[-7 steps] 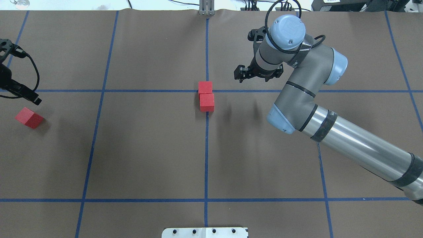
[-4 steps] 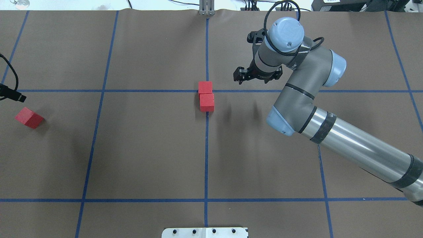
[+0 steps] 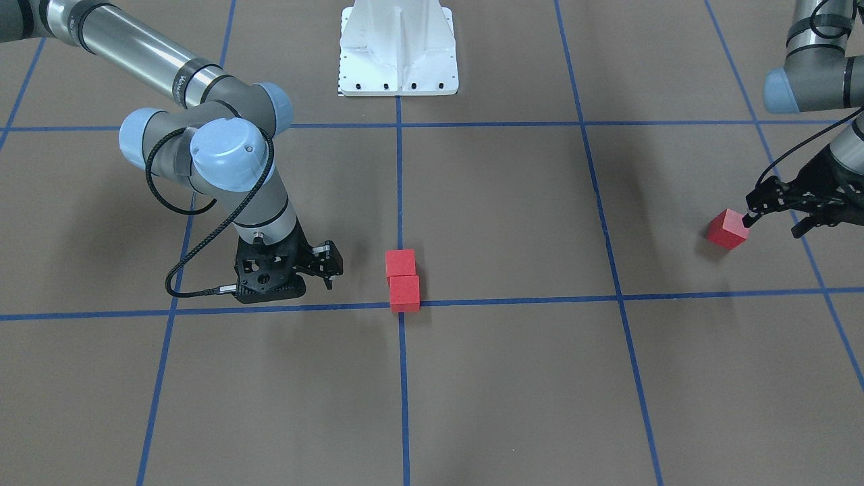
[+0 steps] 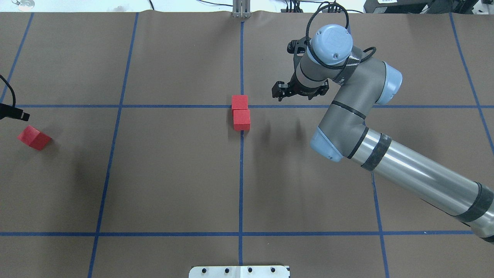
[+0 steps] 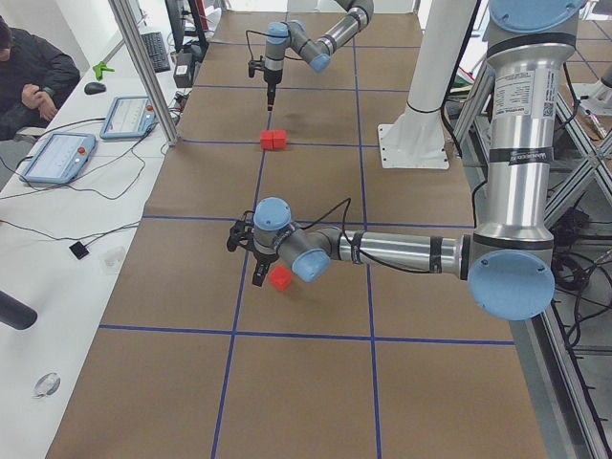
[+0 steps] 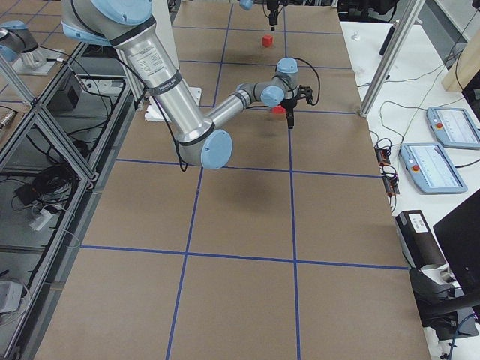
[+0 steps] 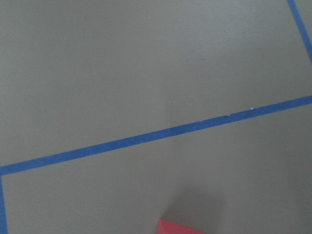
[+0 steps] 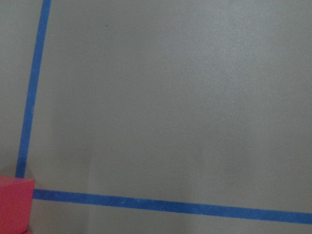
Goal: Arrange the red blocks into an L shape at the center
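The brown tabletop [image 4: 173, 173] has thin blue tape lines [image 4: 115, 233] that make big squares on it. A white post [image 5: 413, 143] stands at the middle of one long edge. Past the other long edge is a white side table [image 5: 38, 287]. On it lie two tablets [image 5: 57, 158], a mouse [image 5: 93, 88] and a keyboard [image 5: 153, 53]. A person [image 5: 33, 72] in dark clothes sits there.

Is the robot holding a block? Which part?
No, nothing is held. The left gripper is open beside the lone red block; the right gripper is empty near the center pair.
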